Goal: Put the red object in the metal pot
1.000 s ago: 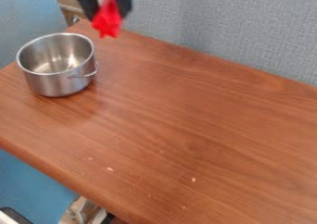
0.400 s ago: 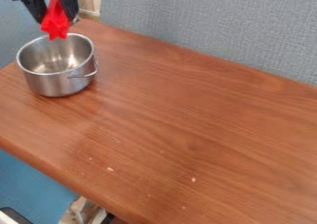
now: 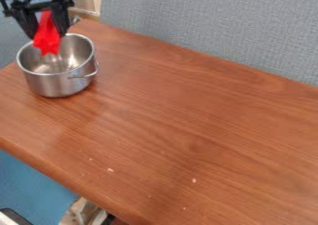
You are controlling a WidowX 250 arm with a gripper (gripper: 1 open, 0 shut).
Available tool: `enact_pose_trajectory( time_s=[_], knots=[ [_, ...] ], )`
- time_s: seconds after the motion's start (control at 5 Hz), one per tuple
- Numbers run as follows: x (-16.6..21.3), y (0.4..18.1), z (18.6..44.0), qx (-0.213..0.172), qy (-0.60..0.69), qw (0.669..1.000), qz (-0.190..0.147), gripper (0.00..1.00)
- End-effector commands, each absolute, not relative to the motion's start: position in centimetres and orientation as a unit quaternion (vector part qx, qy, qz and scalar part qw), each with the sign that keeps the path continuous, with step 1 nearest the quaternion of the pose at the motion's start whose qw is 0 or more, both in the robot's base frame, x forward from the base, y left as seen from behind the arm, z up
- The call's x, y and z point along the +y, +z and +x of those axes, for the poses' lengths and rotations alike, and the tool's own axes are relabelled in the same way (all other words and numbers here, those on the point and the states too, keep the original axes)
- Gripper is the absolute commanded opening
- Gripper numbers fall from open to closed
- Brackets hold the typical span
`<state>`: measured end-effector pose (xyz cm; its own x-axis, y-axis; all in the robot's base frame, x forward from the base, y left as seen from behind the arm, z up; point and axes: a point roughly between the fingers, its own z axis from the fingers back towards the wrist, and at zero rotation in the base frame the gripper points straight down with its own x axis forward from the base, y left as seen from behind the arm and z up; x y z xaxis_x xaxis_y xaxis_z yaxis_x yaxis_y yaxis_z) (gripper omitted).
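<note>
Over the wooden counter (image 3: 187,117), my jaws (image 3: 45,13) are clamped on the red object (image 3: 47,35), which hangs below them, its lower end at the steel pot (image 3: 56,66) mouth. Let go off-centre, I judge, and it could catch the rim and tip out.
</note>
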<state>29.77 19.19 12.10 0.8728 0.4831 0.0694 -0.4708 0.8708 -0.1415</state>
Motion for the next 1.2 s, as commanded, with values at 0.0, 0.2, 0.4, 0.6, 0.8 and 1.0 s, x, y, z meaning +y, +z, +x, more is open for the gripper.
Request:
enact_pose_trajectory(
  time_s=[0.0, 0.2, 0.4, 0.6, 0.8, 1.0],
  knots=[
    [20.3, 12.8, 29.5, -0.074, 0.251, 0.964, -0.037, 0.00],
    [20.6, 12.0, 29.5, -0.072, 0.254, 0.964, -0.029, 0.00],
    [20.8, 11.4, 29.6, -0.070, 0.256, 0.964, -0.023, 0.00],
    [21.1, 11.0, 29.6, -0.068, 0.258, 0.964, -0.019, 0.00],
    [21.3, 10.6, 29.7, -0.065, 0.259, 0.963, -0.017, 0.00],
    [21.6, 10.4, 29.9, -0.063, 0.261, 0.963, -0.015, 0.00]
  ],
)
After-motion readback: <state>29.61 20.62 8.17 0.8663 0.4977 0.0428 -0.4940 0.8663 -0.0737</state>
